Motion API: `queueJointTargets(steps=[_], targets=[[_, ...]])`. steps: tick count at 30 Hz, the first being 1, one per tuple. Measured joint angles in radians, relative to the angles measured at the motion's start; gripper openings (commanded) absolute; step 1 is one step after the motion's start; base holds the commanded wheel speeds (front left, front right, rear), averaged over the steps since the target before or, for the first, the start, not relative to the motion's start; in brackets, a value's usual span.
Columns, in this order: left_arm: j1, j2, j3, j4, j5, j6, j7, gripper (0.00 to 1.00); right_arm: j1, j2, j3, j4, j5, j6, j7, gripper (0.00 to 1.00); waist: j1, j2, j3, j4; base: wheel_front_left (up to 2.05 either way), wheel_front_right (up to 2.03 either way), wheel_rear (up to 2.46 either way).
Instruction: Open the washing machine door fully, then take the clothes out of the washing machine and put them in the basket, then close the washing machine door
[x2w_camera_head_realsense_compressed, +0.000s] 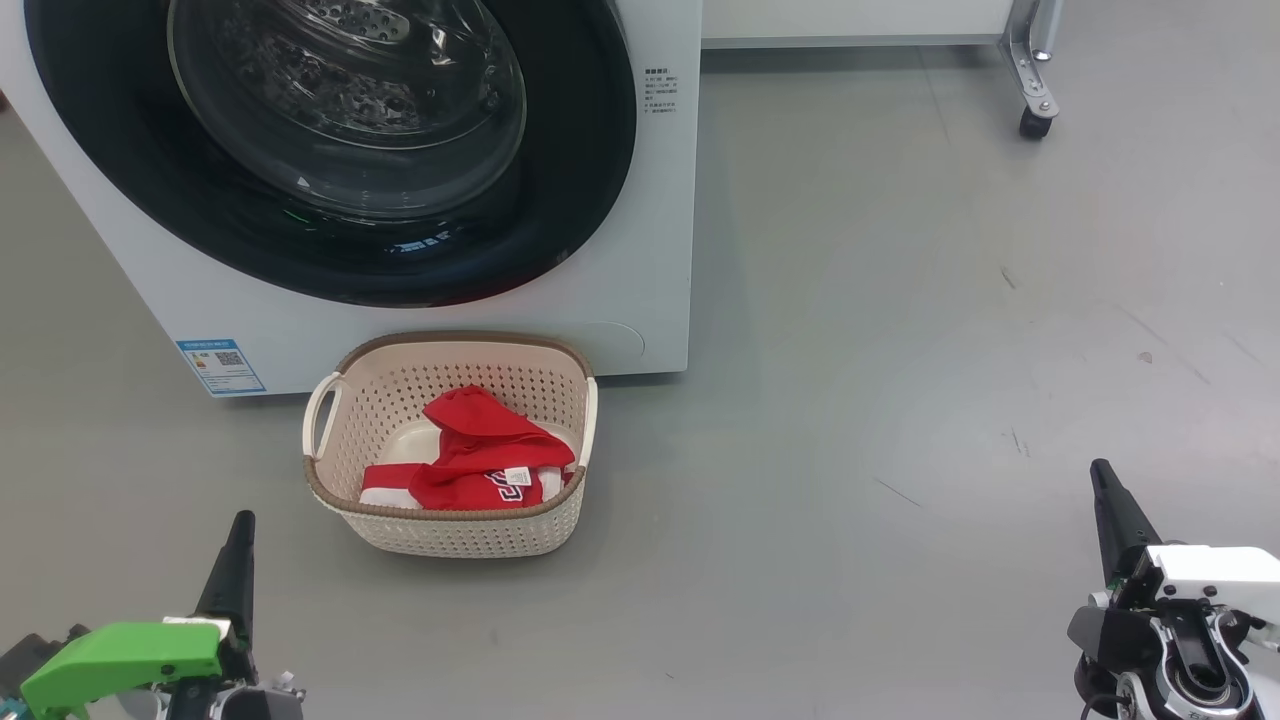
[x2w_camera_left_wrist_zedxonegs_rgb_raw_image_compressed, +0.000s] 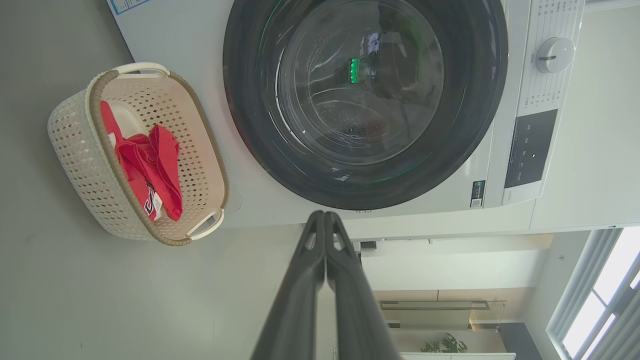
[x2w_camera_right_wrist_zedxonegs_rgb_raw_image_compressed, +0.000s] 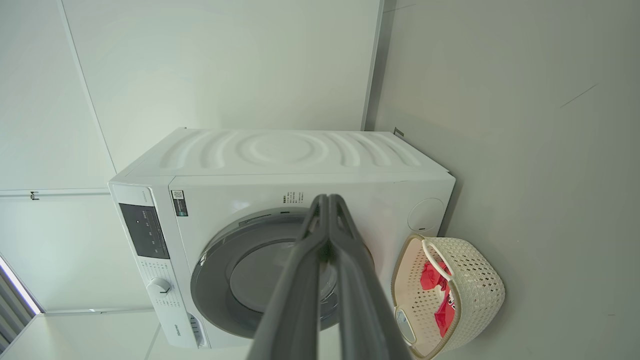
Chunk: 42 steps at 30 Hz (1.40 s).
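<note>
1. Washing machine door (x2w_camera_head_realsense_compressed: 340, 110) sits closed on the washing machine (x2w_camera_head_realsense_compressed: 660, 200).
2. Red clothes (x2w_camera_head_realsense_compressed: 470, 455) are in the basket (x2w_camera_head_realsense_compressed: 460, 535), just in front of the machine.
3. Left gripper (x2w_camera_head_realsense_compressed: 240, 520) and right gripper (x2w_camera_head_realsense_compressed: 1100, 470) are both pinched together, holding nothing, well back from the basket.

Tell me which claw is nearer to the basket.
Left. The left claw is well back from the basket but nearer, off its near left corner, not touching; the right claw is far off to its right.
</note>
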Motion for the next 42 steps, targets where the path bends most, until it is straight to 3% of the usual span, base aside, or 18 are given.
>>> queueJointTargets(steps=[42], targets=[[0.000, 0.000, 0.002, -0.001, 0.000, 0.000, 0.001, 0.00, 0.000, 0.000, 0.000, 0.000, 0.000, 0.000, 0.000, 0.00, 0.0000, 0.0000, 0.000, 0.000, 0.00, 0.00, 0.00]])
